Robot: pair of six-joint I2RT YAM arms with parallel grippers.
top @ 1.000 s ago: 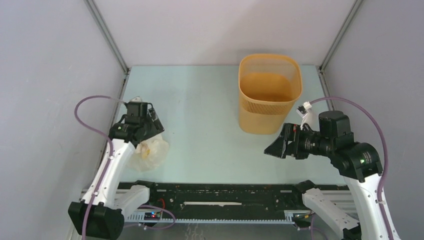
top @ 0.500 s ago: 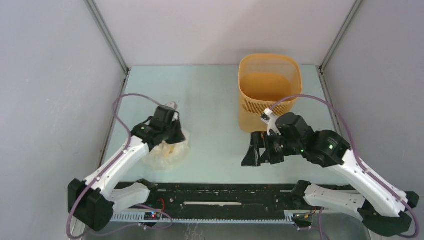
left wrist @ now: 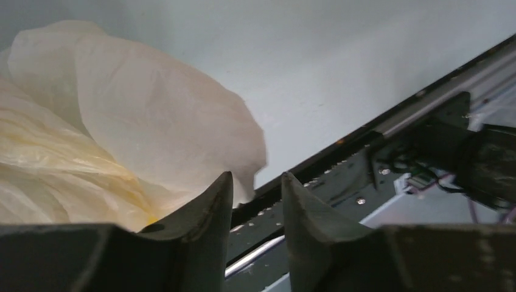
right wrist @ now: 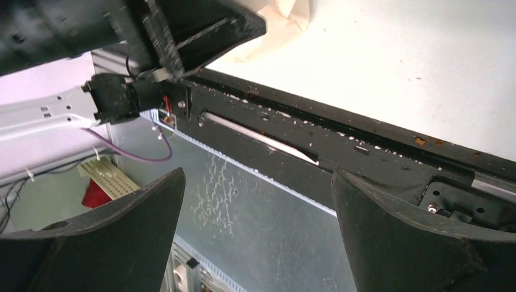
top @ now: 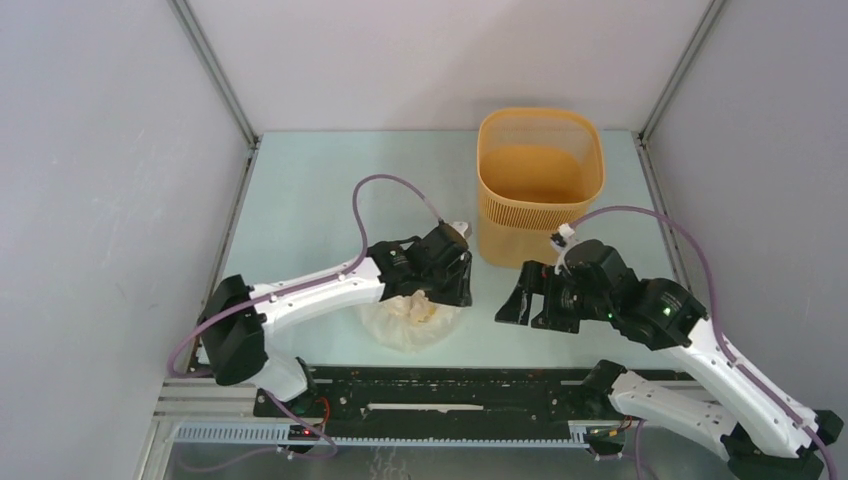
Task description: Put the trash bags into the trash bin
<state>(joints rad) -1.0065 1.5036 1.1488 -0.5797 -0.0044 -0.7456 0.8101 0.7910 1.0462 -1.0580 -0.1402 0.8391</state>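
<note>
The translucent white trash bag with yellowish contents is loose under my left gripper near the table's front middle. In the left wrist view the bag bulges to the left of the left finger, and the jaws are almost closed, with a narrow gap at the tips of the gripper. The orange-tan mesh trash bin stands upright at the back right, apart from both grippers. My right gripper is wide open and empty just right of the bag; in its own view it looks past the table's front edge.
A black rail runs along the table's front edge, close under the bag. Grey walls enclose the left, back and right sides. The left arm's purple cable loops over the middle of the table.
My left gripper has swept right from the table's left side to the front middle, and the bag has come with it. My right gripper has moved left and forward, staying open.
</note>
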